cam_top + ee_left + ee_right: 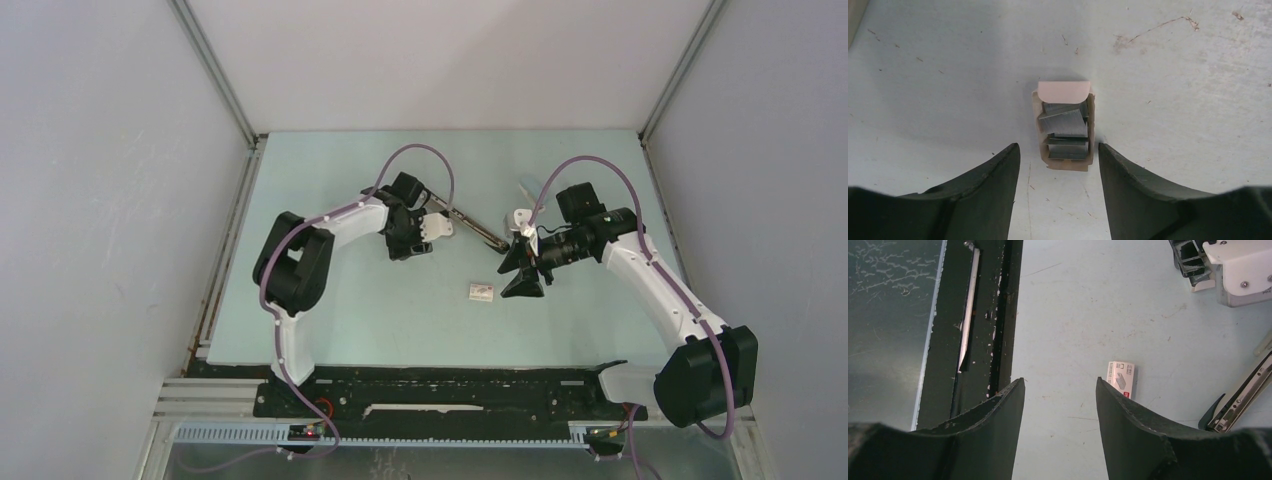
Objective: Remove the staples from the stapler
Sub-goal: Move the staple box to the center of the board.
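White left arm [345, 222] reaches fwd from its base, elbow bent, wrist over mid desk [350, 310] (pale green top), cam looking down. The left pincer [1058, 150] is spread, with dark fingers [993, 185] either side of the near end of a small open card tray [1068, 165], no contact w/ it. Right arm [650, 275] angles in from the right edge toward centre. The right pincer [1059, 385] is spread too, nothing betw. its fingers, over mid desk, well back from the black front rail [1003, 315].

Writing: a closed box [1121, 379] w/ a printed face and a red edge stripe lies on the desk betw. the two pincers in the top view. Its text is too small to read. No legible print on the tray, just a pale pink flap [1064, 91] at its far end.

The staples [1064, 125] are several silvery-grey strips loose in the tray. The tray's long axis runs away from the left pincer. The strips lie mostly crosswise to it, stacked along it, one skewed.

The stapler [470, 225] lies opened out, a long thin bar running diagonally from by the left wrist toward the right pincer. Its metal channel and black tip show at the lower right of the right wrist view, beside that pincer, not gripped.
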### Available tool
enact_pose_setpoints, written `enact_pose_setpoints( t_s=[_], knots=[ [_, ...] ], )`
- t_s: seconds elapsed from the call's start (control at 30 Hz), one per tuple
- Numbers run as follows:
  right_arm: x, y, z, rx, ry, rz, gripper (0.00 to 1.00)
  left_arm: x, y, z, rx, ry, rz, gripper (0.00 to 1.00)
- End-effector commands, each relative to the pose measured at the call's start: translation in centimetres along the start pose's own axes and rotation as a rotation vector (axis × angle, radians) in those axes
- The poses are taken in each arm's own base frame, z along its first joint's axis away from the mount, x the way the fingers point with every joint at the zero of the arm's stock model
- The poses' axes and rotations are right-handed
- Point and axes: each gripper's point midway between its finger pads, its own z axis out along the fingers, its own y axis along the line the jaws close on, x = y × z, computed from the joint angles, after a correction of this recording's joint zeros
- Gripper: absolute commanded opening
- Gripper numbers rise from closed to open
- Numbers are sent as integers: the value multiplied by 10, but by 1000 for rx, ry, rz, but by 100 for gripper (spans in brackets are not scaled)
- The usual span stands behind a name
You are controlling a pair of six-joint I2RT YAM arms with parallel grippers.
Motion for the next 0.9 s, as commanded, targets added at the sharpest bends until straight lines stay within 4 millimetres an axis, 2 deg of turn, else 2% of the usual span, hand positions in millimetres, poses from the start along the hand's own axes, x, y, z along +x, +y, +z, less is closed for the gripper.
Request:
enact_pose_setpoints(
  t_s=[0.0,0.17,0.23,0.4,0.6,0.87],
  knots=[
    [-11,4,-4,0,-36,-33,64,-13,11,-5,-29,2,27,64],
    [-11,4,-6,3,-41,-30,63,-14,10,-5,-28,4,33,57],
    [-11,4,-7,4,-42,-29,63,-16,10,-6,-32,-2,33,51],
    [-11,4,-7,5,-45,-31,63,-24,7,-8,-31,-20,39,46],
    [-12,4,-9,9,-51,-32,64,-22,4,-9,-29,-18,39,39],
    [-13,6,-9,5,-56,-35,63,-19,-1,-15,-33,-19,39,37]
  ],
)
